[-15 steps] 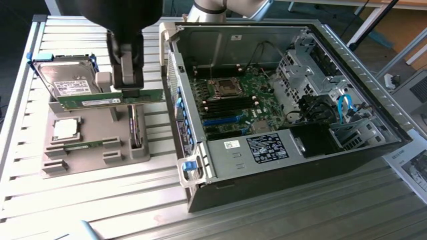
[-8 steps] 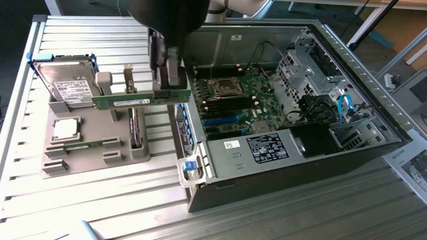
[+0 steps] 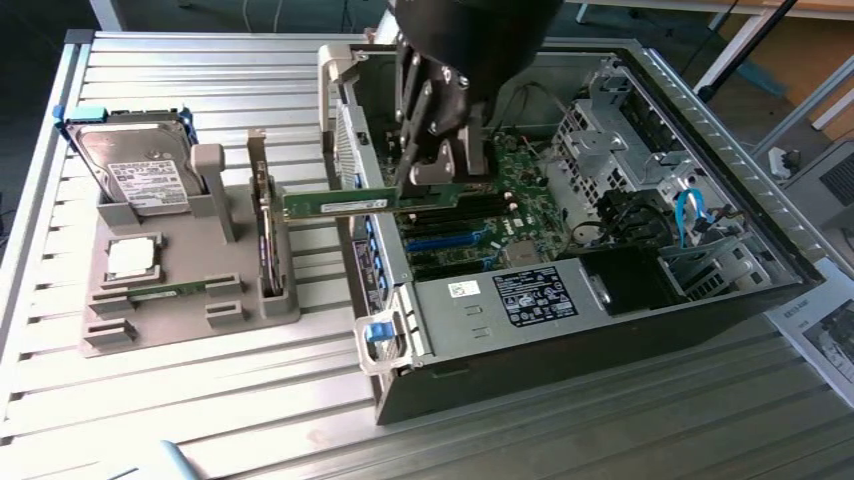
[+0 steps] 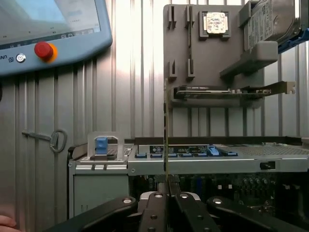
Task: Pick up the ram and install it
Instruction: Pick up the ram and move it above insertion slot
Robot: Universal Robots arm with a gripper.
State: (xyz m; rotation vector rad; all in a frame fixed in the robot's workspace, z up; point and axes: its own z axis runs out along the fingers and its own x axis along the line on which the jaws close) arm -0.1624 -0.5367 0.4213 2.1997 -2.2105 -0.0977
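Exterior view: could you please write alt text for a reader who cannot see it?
The gripper is shut on the ram, holding it over the motherboard of an open computer case on a ribbed metal table. At the exterior view's left, a gray holder carries a hard drive, a processor chip and an upright expansion card.
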